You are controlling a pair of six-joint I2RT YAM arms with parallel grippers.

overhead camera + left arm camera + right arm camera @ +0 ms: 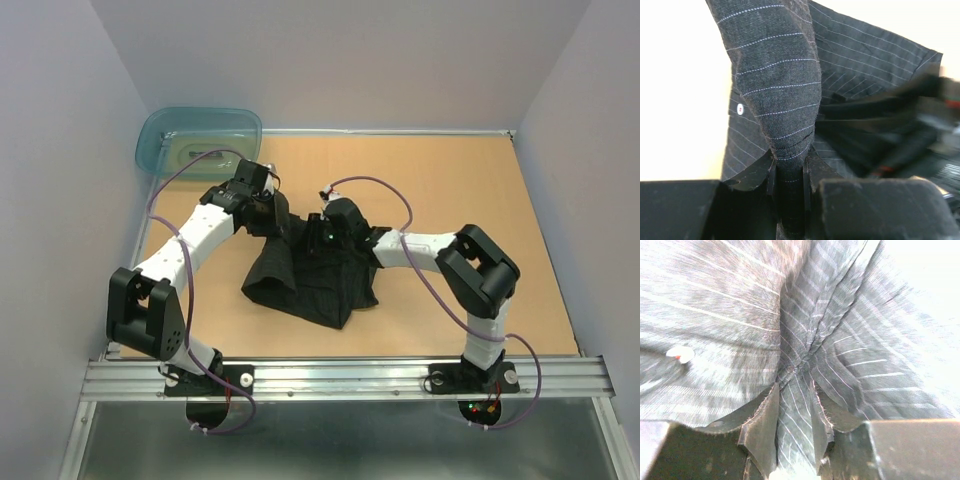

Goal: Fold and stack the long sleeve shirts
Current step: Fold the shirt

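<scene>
The left gripper (789, 170) pinches a fold of the shirt (775, 75), jaws nearly closed. Cloth fills the right gripper (795, 405)'s slightly parted jaws; grip unclear. The teal tub (150, 152)'s contents are unclear.

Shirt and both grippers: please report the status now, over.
Left gripper shut on shirt. Right gripper has shirt cloth between fingers, grip unclear. Shirt bunched, not yet folded. Tub at far left corner, apart from shirt.
</scene>
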